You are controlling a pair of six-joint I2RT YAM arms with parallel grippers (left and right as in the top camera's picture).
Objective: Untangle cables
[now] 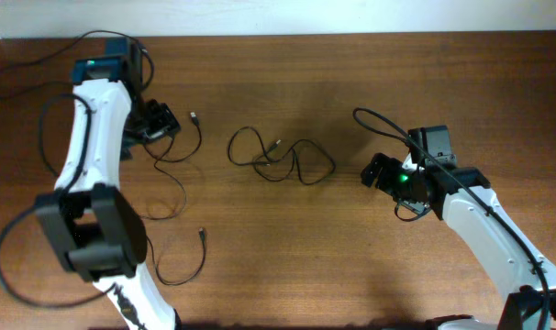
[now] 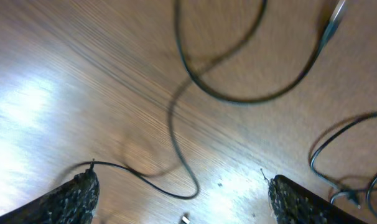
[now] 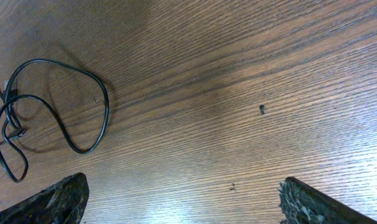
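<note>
The cables lie in three places on the wooden table (image 1: 351,266). The central knot (image 1: 280,158) sits between the two arms, its loops crossing one another with a small plug end showing in the middle. Whether it is one cord or two wound together I cannot tell. The upper-left cord (image 1: 200,139) starts at a plug just beside the left gripper (image 1: 161,122) and curves down along the left arm. The lower-left cord (image 1: 202,236) lies apart from it, nearer that arm's base, in an open curve that crosses nothing.

In the left wrist view a thin cord (image 2: 174,134) runs loose over the wood beneath the left gripper (image 2: 185,196). The fingers are spread wide and pinch nothing. In the right wrist view the right gripper (image 3: 185,199) is spread just as wide and empty over bare wood. The central knot (image 3: 106,109) lies ahead of it and off to one side, apart from the fingers. From above, the right gripper (image 1: 374,171) is near the knot's right edge without touching it.

The job looks partly done: the two cords on the left appear laid out on their own, and the central knot has yet to be picked apart
</note>
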